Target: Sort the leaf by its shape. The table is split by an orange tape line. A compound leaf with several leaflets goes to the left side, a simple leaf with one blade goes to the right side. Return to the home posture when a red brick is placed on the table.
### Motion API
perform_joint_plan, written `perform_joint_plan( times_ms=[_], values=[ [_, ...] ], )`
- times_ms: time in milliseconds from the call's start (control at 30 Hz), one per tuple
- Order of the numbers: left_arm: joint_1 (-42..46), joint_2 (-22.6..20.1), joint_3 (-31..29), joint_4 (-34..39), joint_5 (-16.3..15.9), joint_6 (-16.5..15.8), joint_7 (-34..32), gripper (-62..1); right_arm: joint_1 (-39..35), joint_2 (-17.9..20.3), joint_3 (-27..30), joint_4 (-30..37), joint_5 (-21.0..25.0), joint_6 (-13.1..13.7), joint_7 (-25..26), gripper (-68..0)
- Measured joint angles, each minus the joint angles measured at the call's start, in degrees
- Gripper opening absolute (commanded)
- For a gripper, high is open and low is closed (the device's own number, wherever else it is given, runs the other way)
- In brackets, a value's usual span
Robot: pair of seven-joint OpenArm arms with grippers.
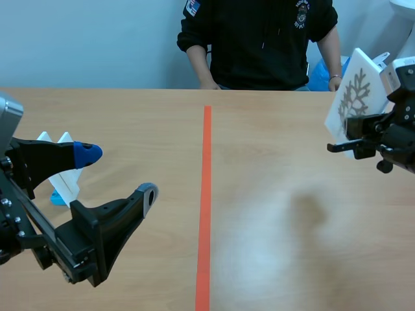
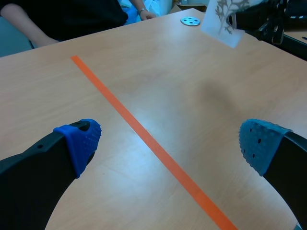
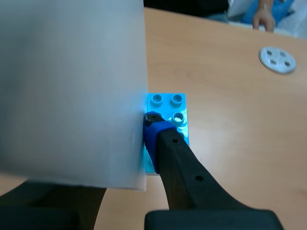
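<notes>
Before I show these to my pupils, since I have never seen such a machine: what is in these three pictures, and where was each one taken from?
This is a robot with two black arms, each ending in a two-fingered gripper. The wide picture looks out from between the arms over a wooden table, which is split by an orange tape line. A person sits across it. The other two pictures come from cameras on the robot's wrists.

The left gripper is open and holds nothing. Beyond it, a second card stands in a blue base.

The right gripper is up in the air, shut on a white leaf card that shows a branching leaf. Its own camera shows a light blue brick at that card's edge. A small grey disc lies on the table.
</notes>
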Motion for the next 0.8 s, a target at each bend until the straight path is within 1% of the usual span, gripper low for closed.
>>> perform_joint_plan(
  times_ms=[67, 200, 300, 433, 467, 533, 600, 667, 700, 733, 800],
  values=[
    [0.00, -0.02, 0.00, 0.00, 0.00, 0.02, 0.02, 1.0, 1.18, -0.02, -0.26, -5.03, 0.00, 0.00, 1.75, -64.0],
    [0.00, -0.02, 0.00, 0.00, 0.00, 0.02, 0.00, 1.0, 5.01, -0.33, -0.28, -15.39, -0.02, 0.02, 3.06, -64.0],
    [0.00, -0.02, 0.00, 0.00, 0.00, 0.02, 0.00, 1.0, 8.83, -0.48, -0.28, -21.68, -0.15, 0.02, 4.31, -64.0],
    [0.00, 0.00, 0.00, 0.00, 0.00, 0.00, 0.00, 1.0, 13.86, -1.84, -0.28, -28.63, -2.56, -0.22, 5.70, -64.0],
    [0.00, 0.00, 0.00, 0.00, 0.00, 0.02, 0.02, 1.0, 14.71, -2.29, -0.28, -29.99, -3.34, -0.26, 6.08, -64.0],
    [0.00, 0.00, 0.00, 0.00, 0.00, 0.00, 0.02, 1.0, 15.78, -3.21, -0.33, -31.98, -4.63, -1.55, 7.08, -63.7],
    [0.00, -0.02, 0.00, 0.00, 0.00, 0.02, 0.02, 1.0, 16.06, -3.58, -0.37, -32.96, -5.79, -1.44, 7.15, -63.6],
    [0.00, 0.00, 0.00, 0.00, 0.00, 0.00, 0.02, 1.0, 16.00, -3.69, -0.44, -32.98, -6.82, -1.70, 7.21, -61.4],
    [0.00, 0.00, 0.00, -0.02, 0.22, 0.02, 0.00, 1.0, 16.00, -3.65, -0.52, -32.98, -6.93, -2.29, 7.21, -59.6],
    [0.00, 0.00, 0.00, -0.02, 0.94, 0.02, 0.00, 1.0, 16.00, -3.65, -0.63, -32.96, -6.91, -3.32, 7.21, -58.2],
    [0.00, 0.00, 0.00, -0.11, 1.81, 0.02, 0.02, 0.8, 15.98, -3.63, -0.63, -32.85, -6.91, -3.43, 7.21, -57.5]
  ],
)
